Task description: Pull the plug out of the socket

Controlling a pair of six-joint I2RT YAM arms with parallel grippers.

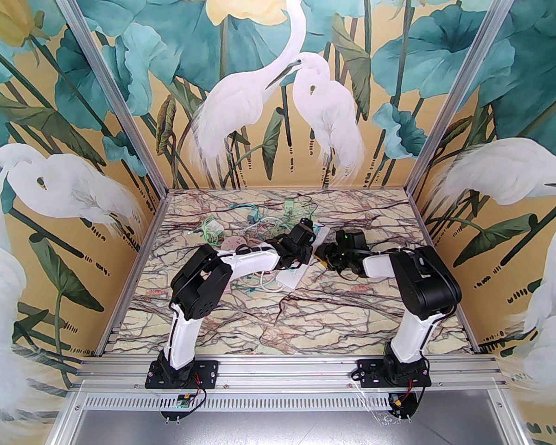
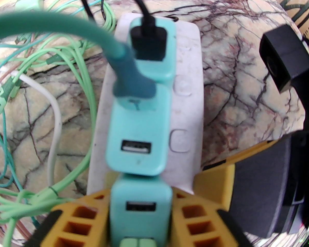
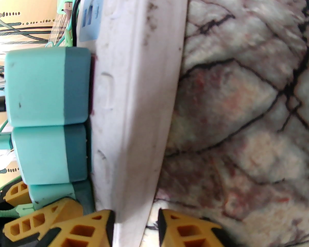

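- Our left gripper (image 2: 140, 222) is closed, its yellow ribbed fingers (image 2: 177, 215) pressed on both sides of the mint-green square charger plug (image 2: 140, 189). That plug sits seated in the white plastic power strip (image 2: 188, 60), nearest of a row of three.
- Our right gripper (image 3: 135, 222) is clamped across the strip's edge, on the veined marble tabletop (image 3: 247, 112).
- If that clamp slips, we think the strip would lift with the plug instead of releasing it.
- A tilted pull could bind the pins, or drag the middle mint-green charger (image 2: 136, 127), which touches the held plug.
- The strip holds three chargers. The middle one carries a thick teal cable (image 2: 54, 22) and has one free port. The far charger (image 2: 167, 42) carries a black cable (image 2: 146, 32).
- Loose pale green cables (image 2: 77, 68) lie left and could snag.
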